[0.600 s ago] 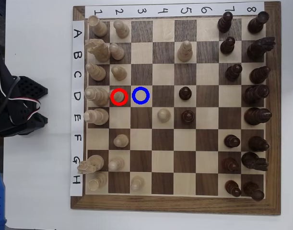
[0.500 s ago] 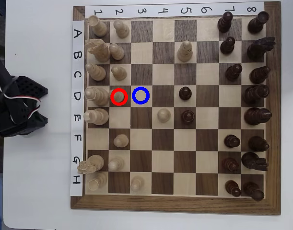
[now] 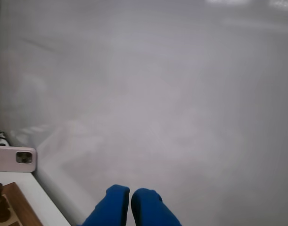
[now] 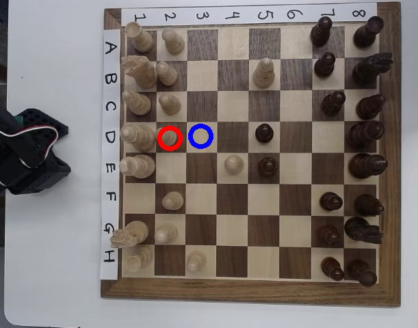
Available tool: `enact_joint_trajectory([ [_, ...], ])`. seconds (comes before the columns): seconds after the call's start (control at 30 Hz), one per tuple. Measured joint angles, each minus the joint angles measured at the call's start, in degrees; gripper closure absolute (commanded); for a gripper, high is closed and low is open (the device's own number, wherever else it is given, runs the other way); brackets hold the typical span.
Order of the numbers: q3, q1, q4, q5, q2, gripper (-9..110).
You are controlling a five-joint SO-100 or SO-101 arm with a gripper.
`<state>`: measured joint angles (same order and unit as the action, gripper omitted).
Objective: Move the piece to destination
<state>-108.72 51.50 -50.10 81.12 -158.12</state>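
Cream pawn (image 4: pixel 170 137) in red ring, blue-ringed light square (image 4: pixel 201 137), checkered brown board (image 4: pixel 250 290), blue fingers (image 3: pixel 115 202).

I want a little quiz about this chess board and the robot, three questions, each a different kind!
1. True or false: the pale pawn in the red ring stands on row D.
2. The blue ring marks which column? A) 2 B) 3 C) 5
3. Fill in: in the wrist view, the blue fingers of the end effector are pressed ____ and hold nothing.

Key: 1 true. 2 B. 3 together; the end effector is off the board, pointing at a blank grey wall.
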Motion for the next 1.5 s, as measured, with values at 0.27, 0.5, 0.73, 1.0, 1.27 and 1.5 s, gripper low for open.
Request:
enact_joint_trajectory([
  [0.27,12.83,-7.65,-11.95,2.20,6.24,95],
  [0.5,20.21,-15.64,-20.83,3.78,10.72,95],
  [0.73,26.19,-23.20,-31.03,5.01,15.03,92],
  [1.0,29.79,-31.03,-40.34,9.49,20.30,91],
  [1.27,29.53,-38.06,-44.21,15.38,25.58,92],
  [1.5,23.03,-42.36,-44.38,18.11,27.60,91],
])
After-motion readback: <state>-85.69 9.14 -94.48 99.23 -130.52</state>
